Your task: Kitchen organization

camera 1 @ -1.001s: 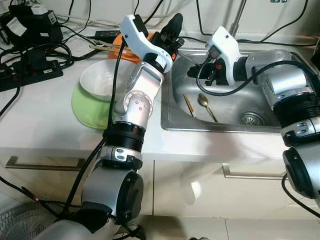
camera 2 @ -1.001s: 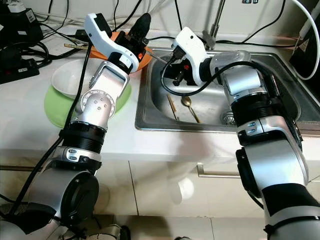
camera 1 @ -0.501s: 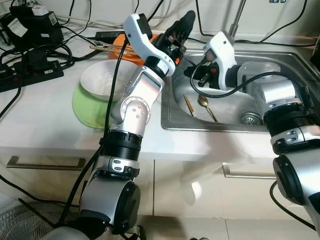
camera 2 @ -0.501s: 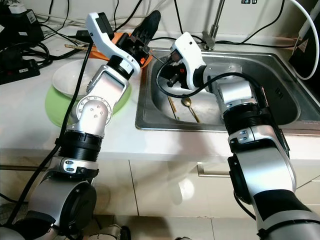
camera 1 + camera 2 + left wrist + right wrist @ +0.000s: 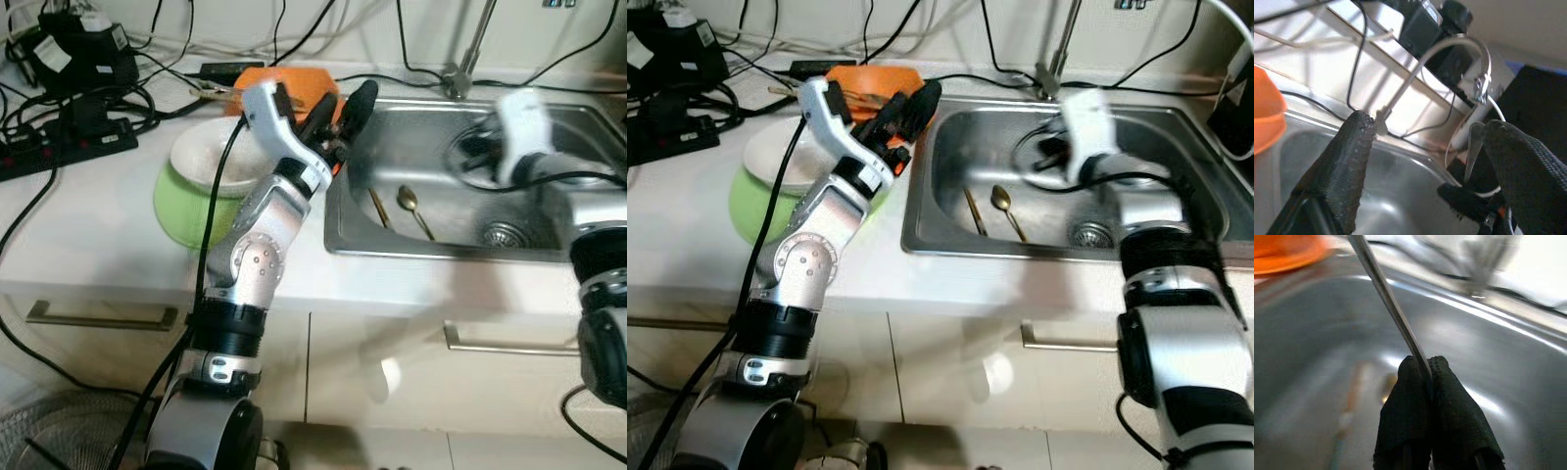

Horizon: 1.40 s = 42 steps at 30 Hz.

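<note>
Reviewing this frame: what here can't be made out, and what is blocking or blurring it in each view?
- Right gripper: motion blur in both eye views smears that arm; its jaws are clear in the right wrist view.
- Thin metal rod pinched there: its far end is cut off by the picture's edge, so what utensil it is stays unknown.
- White bowl on the green plate: the left arm hides its right side.
- Orange dish: contents too small to tell.

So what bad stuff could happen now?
The right claw pinches a thin silver metal utensil only at its end, so it might slip and clatter into the steel sink. The open left claw hangs near the orange dish and white bowl and might bump them.
</note>
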{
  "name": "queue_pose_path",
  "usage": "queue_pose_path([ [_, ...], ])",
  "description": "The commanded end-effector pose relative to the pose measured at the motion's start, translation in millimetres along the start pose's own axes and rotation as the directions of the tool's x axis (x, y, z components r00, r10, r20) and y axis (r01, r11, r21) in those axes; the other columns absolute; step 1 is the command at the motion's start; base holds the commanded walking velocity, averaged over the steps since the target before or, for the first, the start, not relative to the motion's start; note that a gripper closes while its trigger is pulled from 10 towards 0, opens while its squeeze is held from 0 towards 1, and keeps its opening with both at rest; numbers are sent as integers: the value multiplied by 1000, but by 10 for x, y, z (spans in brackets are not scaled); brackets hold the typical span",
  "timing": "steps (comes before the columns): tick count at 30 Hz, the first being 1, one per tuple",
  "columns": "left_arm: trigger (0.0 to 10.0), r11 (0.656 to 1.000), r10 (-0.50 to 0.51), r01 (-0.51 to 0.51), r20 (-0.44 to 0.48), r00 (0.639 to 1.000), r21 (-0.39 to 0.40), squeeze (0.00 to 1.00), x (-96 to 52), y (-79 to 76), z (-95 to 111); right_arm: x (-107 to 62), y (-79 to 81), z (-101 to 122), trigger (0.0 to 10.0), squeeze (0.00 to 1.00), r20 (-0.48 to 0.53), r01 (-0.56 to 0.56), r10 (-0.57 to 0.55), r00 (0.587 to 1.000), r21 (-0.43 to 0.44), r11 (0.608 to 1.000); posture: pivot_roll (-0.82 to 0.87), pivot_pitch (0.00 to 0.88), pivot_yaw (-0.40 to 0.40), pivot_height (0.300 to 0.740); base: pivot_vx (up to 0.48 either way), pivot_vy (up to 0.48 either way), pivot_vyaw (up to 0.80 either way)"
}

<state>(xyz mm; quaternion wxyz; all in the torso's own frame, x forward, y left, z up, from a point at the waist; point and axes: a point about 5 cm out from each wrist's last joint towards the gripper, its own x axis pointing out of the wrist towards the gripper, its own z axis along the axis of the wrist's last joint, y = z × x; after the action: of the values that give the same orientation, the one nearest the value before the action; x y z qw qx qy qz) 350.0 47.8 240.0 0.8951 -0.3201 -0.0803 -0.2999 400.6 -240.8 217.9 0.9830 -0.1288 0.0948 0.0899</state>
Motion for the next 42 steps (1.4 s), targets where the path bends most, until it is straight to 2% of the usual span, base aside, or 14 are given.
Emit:
queue_pose_path([
  [1,10000,999,-26,26,-2,1000,38,1000,18,-80,39,6,-22,27,0,0,25,38,-38,999,20,999,57,38,37,740,0,0,0],
  [4,10000,998,-8,9,-14,1000,60,1000,-16,-43,16,-5,-56,-10,0,0,33,67,-68,997,39,997,58,43,35,740,0,0,0],
  [10,10000,997,-2,3,-23,1000,75,1000,-58,-54,-15,-18,-100,-199,0,0,-51,107,-105,993,40,993,52,37,34,740,0,0,0],
  [16,10000,977,-39,60,-105,994,204,1000,-58,-120,-46,7,53,-446,0,0,-186,20,-15,983,24,1000,66,38,41,740,0,0,0],
  [19,10000,969,-56,87,-139,989,233,1000,-93,-142,-59,25,109,-463,0,0,-203,-10,10,979,4,1000,83,27,43,740,0,0,0],
  [20,10000,966,-59,94,-145,988,242,1000,-106,-142,-63,32,128,-461,510,0,-207,-20,19,978,0,1000,85,27,44,740,0,0,0],
  [21,10000,962,-63,103,-160,985,252,1000,-121,-138,-72,42,141,-443,0,0,-202,-21,21,979,1,1000,87,26,44,740,0,0,0],
  [24,10000,956,-80,128,-188,979,264,1000,-161,-136,-83,71,182,-393,0,0,-189,-27,26,982,-2,1000,97,21,47,740,0,0,0],
  [25,10000,953,-81,134,-198,977,271,1000,-174,-132,-83,82,201,-376,1020,0,-186,-28,28,982,1,1000,103,20,48,740,0,0,0],
  [26,10000,949,-82,140,-209,974,281,1000,-186,-125,-80,93,224,-365,9882,0,-187,-33,32,982,-2,999,104,19,49,740,0,0,0],
  [32,10000,925,-83,178,-279,957,337,1000,-257,-97,-67,124,303,-354,10000,0,-196,-48,44,980,-16,999,113,26,52,740,0,0,0],
  [39,10000,919,-41,150,-290,956,365,1000,-363,-2,-33,149,373,-332,10000,0,-179,-64,73,981,52,997,126,8,42,740,0,0,0],
  [40,10000,919,-37,147,-292,956,365,1000,-373,2,-32,155,390,-324,10000,1000,-175,-69,79,981,65,996,127,14,43,740,0,0,0],
  [42,10000,918,-36,149,-299,954,366,1000,-388,-2,-34,164,416,-315,10000,1000,-171,-77,89,981,76,994,127,16,43,740,0,0,0],
])
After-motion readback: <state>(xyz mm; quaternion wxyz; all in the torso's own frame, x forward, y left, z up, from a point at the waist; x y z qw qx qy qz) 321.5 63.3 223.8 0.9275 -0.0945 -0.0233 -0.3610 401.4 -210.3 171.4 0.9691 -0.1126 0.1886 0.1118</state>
